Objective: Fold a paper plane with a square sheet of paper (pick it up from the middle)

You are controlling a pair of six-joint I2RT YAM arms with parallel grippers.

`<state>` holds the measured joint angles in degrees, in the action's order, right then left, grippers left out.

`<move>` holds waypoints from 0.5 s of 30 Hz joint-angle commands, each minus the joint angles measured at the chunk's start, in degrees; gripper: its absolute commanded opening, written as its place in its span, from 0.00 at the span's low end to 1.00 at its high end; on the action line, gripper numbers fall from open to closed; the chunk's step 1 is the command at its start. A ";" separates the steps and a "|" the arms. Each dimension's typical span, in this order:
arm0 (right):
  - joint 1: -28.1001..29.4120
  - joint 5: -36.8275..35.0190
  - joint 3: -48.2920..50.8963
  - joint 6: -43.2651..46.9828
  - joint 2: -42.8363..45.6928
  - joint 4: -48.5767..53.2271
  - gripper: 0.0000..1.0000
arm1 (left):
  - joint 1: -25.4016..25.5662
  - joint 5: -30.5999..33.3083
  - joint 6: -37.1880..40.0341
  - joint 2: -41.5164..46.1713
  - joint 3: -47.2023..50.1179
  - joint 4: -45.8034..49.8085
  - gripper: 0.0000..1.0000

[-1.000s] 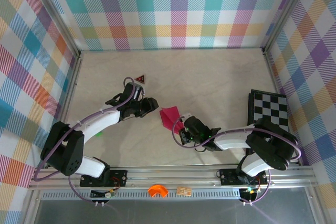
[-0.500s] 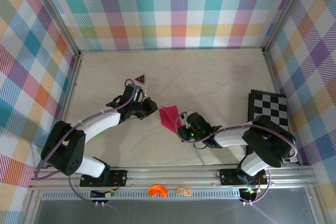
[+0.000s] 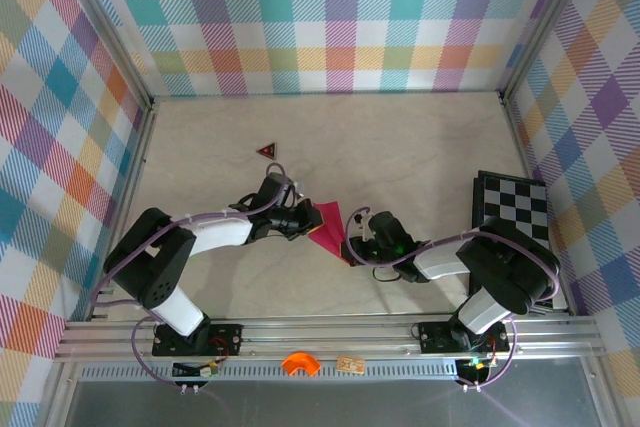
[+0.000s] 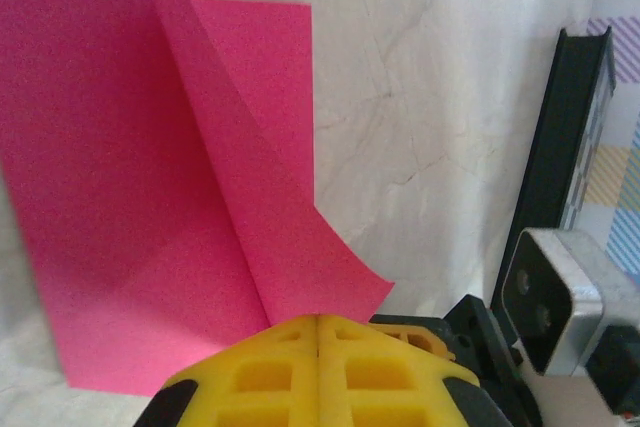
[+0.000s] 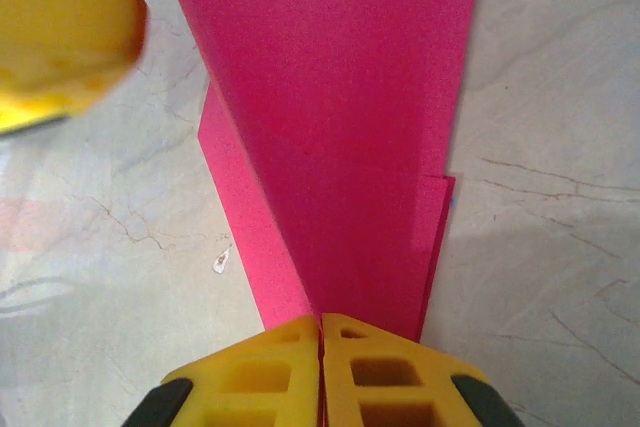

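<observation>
Pale tabletop (image 3: 420,147) carries the square sheet of paper (image 3: 328,225), clamped by right gripper (image 5: 321,321); edges should meet squarely before any creasing.

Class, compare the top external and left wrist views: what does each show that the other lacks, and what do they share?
The top view adds the dark red triangle and the orange piece by the near rail. The left wrist view adds close detail: the left tool shut in front of a lifted, curling flap. Both show the square sheet of paper on the pale table.
</observation>
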<state>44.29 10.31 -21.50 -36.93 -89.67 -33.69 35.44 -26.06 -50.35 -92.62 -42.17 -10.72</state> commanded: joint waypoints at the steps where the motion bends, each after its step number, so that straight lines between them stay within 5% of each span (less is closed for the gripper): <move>1: -0.52 4.16 1.58 -2.78 -2.29 0.47 0.10 | 1.63 0.04 -1.16 -2.21 -1.63 -3.87 0.02; 15: -1.41 4.98 1.74 -2.95 -1.86 1.15 0.13 | 2.44 0.23 -1.05 -7.52 -3.88 -5.10 0.02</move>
<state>42.72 13.91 -20.99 -39.66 -90.28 -35.97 37.45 -26.00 -51.42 -99.66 -44.58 -14.96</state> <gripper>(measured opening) 0.141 0.049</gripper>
